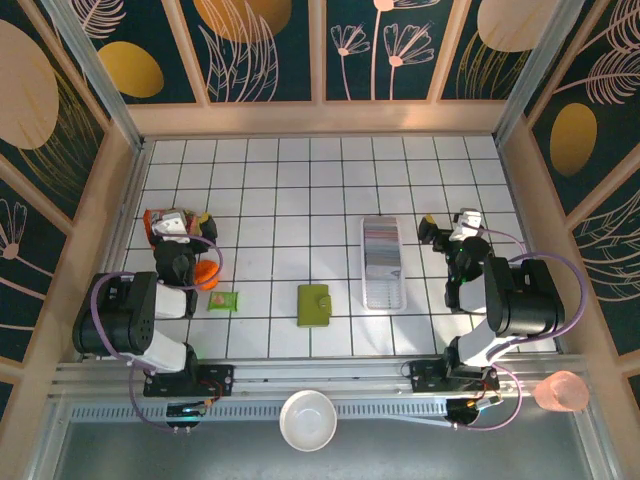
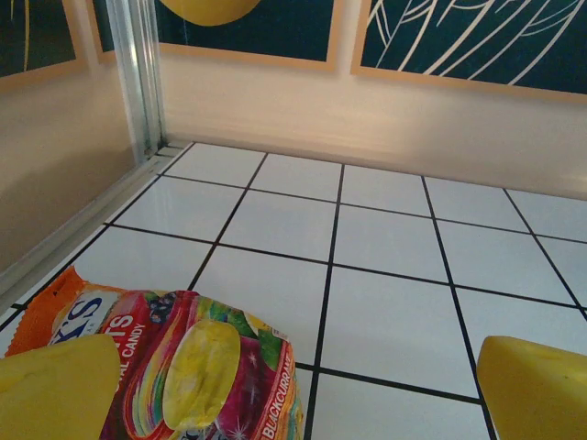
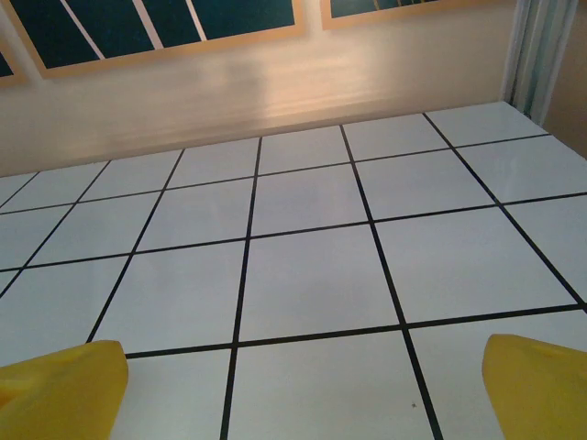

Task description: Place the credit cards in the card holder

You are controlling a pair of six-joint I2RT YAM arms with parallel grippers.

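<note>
The credit cards (image 1: 382, 243) stand on edge as a grey-pinkish striped row inside a long clear tray (image 1: 384, 290) right of the table's middle. The olive-green card holder (image 1: 314, 305) lies shut on the tiles, left of the tray's near end. My left gripper (image 1: 178, 216) is open at the far left, over a candy bag; its yellow fingertips (image 2: 55, 390) frame that bag (image 2: 202, 367). My right gripper (image 1: 450, 224) is open to the right of the tray, with its fingertips (image 3: 537, 385) above bare tiles and nothing between them.
A small green-and-pink snack packet (image 1: 224, 300) and an orange object (image 1: 207, 275) lie by the left arm. A white bowl (image 1: 307, 420) and a pink cup (image 1: 561, 392) sit off the tiles at the near edge. Wooden walls enclose the tiled floor.
</note>
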